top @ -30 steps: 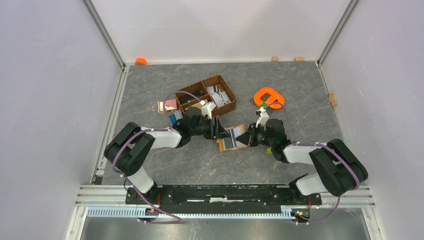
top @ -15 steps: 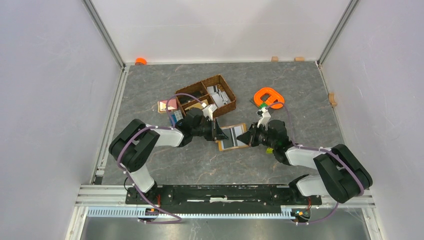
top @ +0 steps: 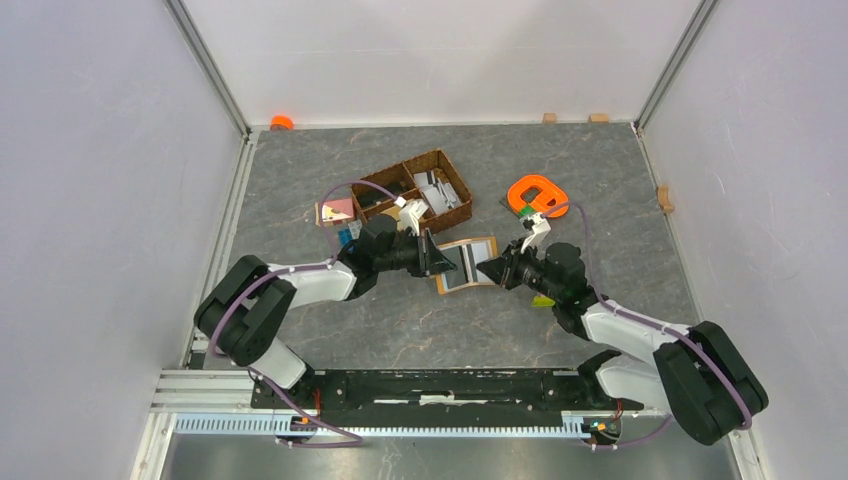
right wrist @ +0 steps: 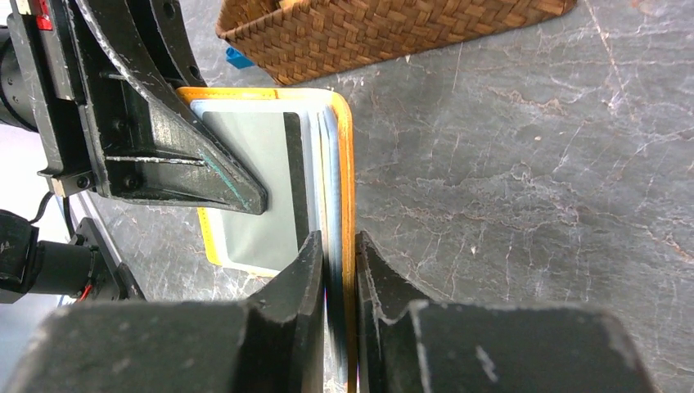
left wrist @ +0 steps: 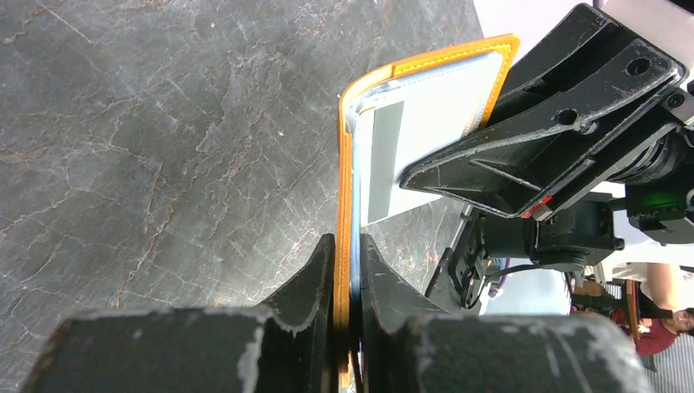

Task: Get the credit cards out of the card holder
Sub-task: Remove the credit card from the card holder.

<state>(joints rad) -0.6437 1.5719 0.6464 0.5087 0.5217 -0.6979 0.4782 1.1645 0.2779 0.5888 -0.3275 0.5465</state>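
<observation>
The card holder (top: 468, 264) is a mustard-orange bifold, spread open and held between both grippers above the grey table. My left gripper (top: 447, 263) is shut on its left edge; in the left wrist view the gripper (left wrist: 347, 246) pinches the orange cover (left wrist: 343, 172) and a blue inner panel. My right gripper (top: 490, 270) is shut on the opposite edge, with the cover (right wrist: 347, 164) and inner layers between its jaws (right wrist: 337, 242). A pale credit card (right wrist: 250, 184) with a dark stripe lies on the open inside, also visible as the card (left wrist: 434, 115).
A brown wicker basket (top: 415, 190) with cards and small items stands just beyond the card holder. An orange ring (top: 537, 193) lies at the right. A pink-and-white item (top: 336, 211) and a blue piece (top: 347, 236) lie left of the basket. A yellow-green scrap (top: 543, 300) lies under the right arm.
The left gripper has closed on the card holder's left edge. Both arms have lifted the card holder a little higher.
</observation>
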